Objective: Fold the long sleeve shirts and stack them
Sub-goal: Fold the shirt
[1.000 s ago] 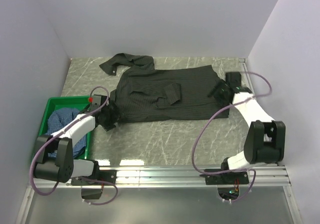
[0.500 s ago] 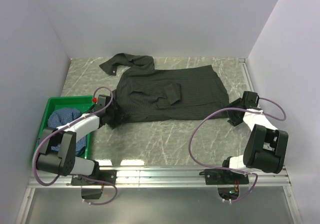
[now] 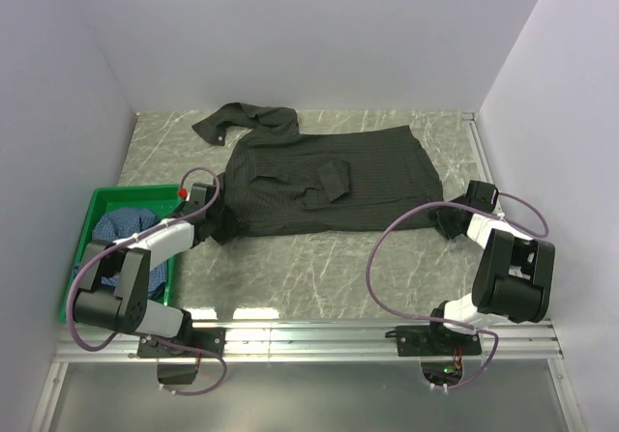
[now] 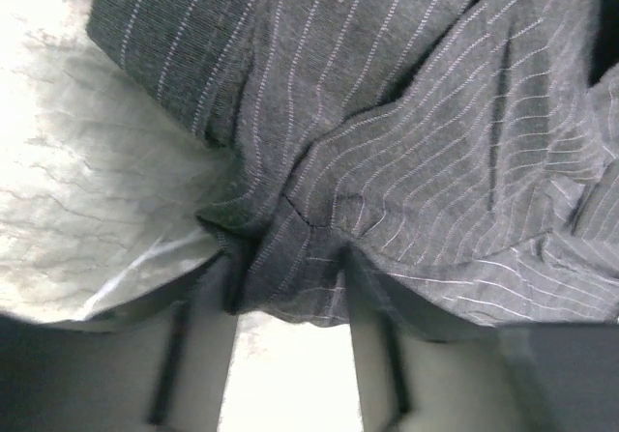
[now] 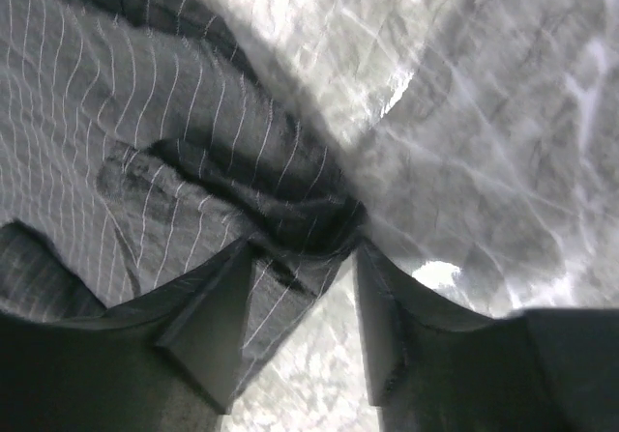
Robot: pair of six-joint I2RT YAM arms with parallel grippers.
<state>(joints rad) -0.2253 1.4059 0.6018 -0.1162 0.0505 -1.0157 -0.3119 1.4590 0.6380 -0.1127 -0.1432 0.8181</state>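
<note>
- The black shirt lies spread flat across the far middle of the bench. One sleeve is folded over its body and the other trails off to the far left. The blue shirt sits bunched in the green crate at the near left.
- The cloth looks thin, limp and light, so it should sag and wrinkle rather than move as a sheet. Corners and hem edges seem the best holds, taken at both ends together to keep it taut.
- The left hand is closing on a puckered fold at the shirt's near-left edge. The right hand is closing on the near-right corner.
- The overhead view gives the whole layout but hides the fingertips under the wrists. Only the wrist views show cloth gathered between the fingers.
</note>
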